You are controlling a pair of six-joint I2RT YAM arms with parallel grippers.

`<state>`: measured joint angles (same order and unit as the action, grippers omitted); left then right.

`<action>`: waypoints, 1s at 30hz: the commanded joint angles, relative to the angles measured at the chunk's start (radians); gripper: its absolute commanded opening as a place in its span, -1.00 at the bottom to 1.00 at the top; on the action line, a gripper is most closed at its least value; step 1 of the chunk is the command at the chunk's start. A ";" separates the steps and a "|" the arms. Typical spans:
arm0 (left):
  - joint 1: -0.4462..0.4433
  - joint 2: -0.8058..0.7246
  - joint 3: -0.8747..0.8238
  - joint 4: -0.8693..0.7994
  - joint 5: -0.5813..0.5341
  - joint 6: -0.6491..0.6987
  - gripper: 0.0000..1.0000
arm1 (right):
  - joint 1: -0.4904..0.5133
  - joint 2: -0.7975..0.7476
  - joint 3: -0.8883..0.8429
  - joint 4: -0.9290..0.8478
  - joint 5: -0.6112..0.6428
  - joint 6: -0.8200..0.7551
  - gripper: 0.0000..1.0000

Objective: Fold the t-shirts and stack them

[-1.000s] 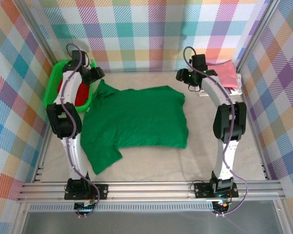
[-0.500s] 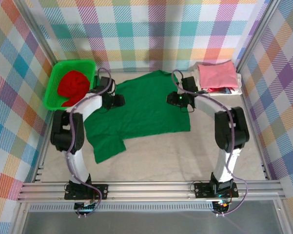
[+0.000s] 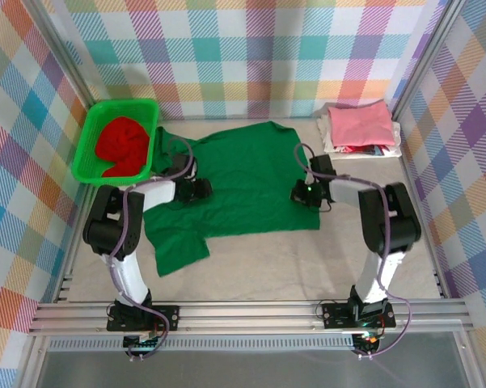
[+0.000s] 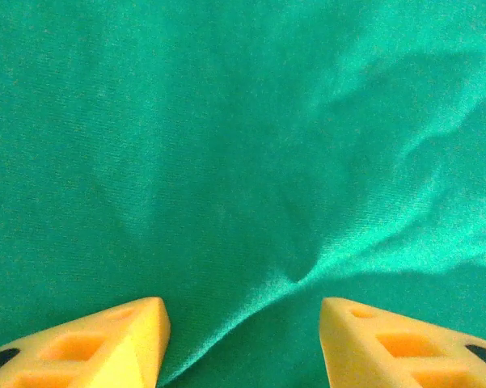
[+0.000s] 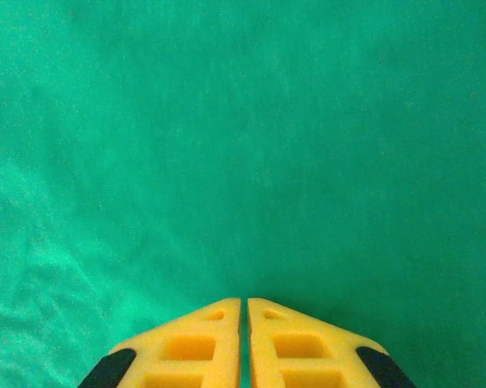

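One red shirt [image 3: 123,144] in basket [image 3: 86,141]; pink shirt [image 3: 360,125] far right.

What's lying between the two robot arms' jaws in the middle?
The dark green cotton t-shirt, spread out; the top external view shows its cloth spanning that whole stretch.

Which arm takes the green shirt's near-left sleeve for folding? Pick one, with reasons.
Left. The left gripper is open and sits on the dark green shirt on the side of that sleeve; the right gripper is shut, across the cloth.
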<state>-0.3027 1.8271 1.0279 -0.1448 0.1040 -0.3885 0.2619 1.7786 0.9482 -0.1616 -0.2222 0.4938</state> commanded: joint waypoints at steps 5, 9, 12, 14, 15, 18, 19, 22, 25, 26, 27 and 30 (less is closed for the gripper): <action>-0.156 -0.158 -0.237 -0.248 0.081 -0.140 0.08 | -0.001 -0.324 -0.306 -0.110 0.030 0.113 -0.82; -0.171 -0.263 -0.163 -0.326 0.087 -0.137 0.09 | -0.024 -0.398 -0.268 -0.206 0.117 0.080 -0.82; -0.112 -0.276 -0.005 -0.437 -0.002 -0.057 0.11 | -0.027 -0.419 -0.177 -0.196 0.106 0.078 -0.77; -0.044 -0.250 0.080 -0.452 -0.011 -0.022 0.12 | -0.026 -0.407 -0.102 -0.148 0.093 0.066 -0.76; -0.017 -0.229 0.119 -0.451 -0.028 -0.008 0.13 | -0.022 -0.378 -0.057 -0.115 0.097 0.052 -0.76; 0.026 -0.136 0.226 -0.417 -0.078 0.031 0.13 | -0.015 -0.192 0.163 -0.154 0.060 -0.022 -0.73; 0.041 -0.090 0.275 -0.418 -0.085 0.037 0.13 | -0.007 -0.131 0.239 -0.161 0.059 -0.045 -0.73; 0.079 0.041 0.409 -0.462 -0.100 0.037 0.18 | -0.003 0.034 0.384 -0.161 0.055 -0.065 -0.74; 0.095 0.107 0.461 -0.490 -0.186 0.034 0.19 | -0.003 0.142 0.481 -0.161 0.029 -0.064 -0.73; 0.101 0.116 0.475 -0.501 -0.210 0.030 0.19 | -0.003 0.157 0.491 -0.150 0.017 -0.059 -0.74; 0.108 0.123 0.482 -0.503 -0.222 0.027 0.19 | -0.003 0.168 0.491 -0.133 0.011 -0.049 -0.73; 0.138 0.136 0.478 -0.480 -0.232 0.006 0.21 | -0.003 0.192 0.491 -0.125 0.003 -0.045 -0.73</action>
<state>-0.1936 1.9705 1.4734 -0.5934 -0.0727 -0.3771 0.2550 1.9701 1.4120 -0.2863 -0.1837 0.4625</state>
